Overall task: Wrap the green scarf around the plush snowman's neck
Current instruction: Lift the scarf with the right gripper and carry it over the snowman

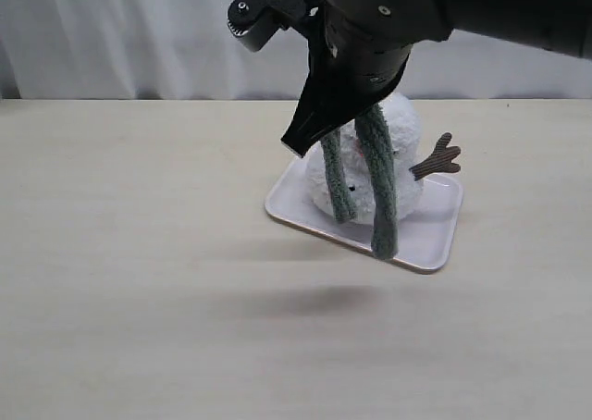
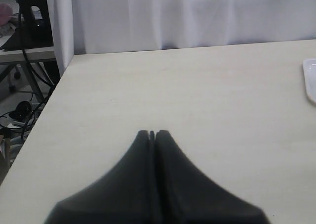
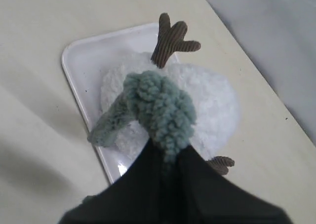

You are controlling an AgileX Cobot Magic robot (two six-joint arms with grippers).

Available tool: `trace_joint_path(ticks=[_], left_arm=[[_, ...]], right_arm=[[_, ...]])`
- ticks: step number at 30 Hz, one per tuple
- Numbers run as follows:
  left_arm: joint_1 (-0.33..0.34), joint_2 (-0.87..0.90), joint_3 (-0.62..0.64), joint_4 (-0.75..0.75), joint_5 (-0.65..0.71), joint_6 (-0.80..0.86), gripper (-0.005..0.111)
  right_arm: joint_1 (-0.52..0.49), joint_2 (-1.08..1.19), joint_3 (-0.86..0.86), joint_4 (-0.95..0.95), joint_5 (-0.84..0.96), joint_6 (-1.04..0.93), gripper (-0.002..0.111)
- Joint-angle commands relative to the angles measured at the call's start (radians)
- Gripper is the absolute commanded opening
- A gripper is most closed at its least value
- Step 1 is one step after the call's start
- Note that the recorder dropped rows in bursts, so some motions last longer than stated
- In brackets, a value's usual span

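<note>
Right gripper (image 3: 167, 157), jaws clamped on the green scarf (image 1: 381, 184) hanging at 6 o'clock of the plush snowman (image 1: 405, 129), should carry one strand high round toward 12 o'clock; left gripper (image 2: 152, 135) sits closed, empty.

Premises were assessed as a robotics lab test bay. A pale bare tabletop (image 1: 139, 300) was backed on its far side by a white curtain (image 1: 111, 31). Beyond the curtain's edge, loose cables (image 2: 19, 114) lay on the floor beneath a desk holding black equipment (image 2: 32, 21).
</note>
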Motion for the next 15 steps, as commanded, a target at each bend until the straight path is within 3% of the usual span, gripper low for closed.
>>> trace_joint_path(ticks=[1,4,15], left_arm=[[0.002,-0.002,0.002,0.001,-0.013,0.0,0.0],[0.002,-0.002,0.002,0.001,-0.013,0.0,0.0],[0.002,-0.002,0.002,0.001,-0.013,0.0,0.0]], right_arm=[[-0.005,0.002,0.0,0.007,-0.073,-0.002,0.004],[-0.005,0.028,0.0,0.007,-0.107,-0.002,0.004],[-0.04,0.131,0.0,-0.285,-0.094,-0.002,0.004]])
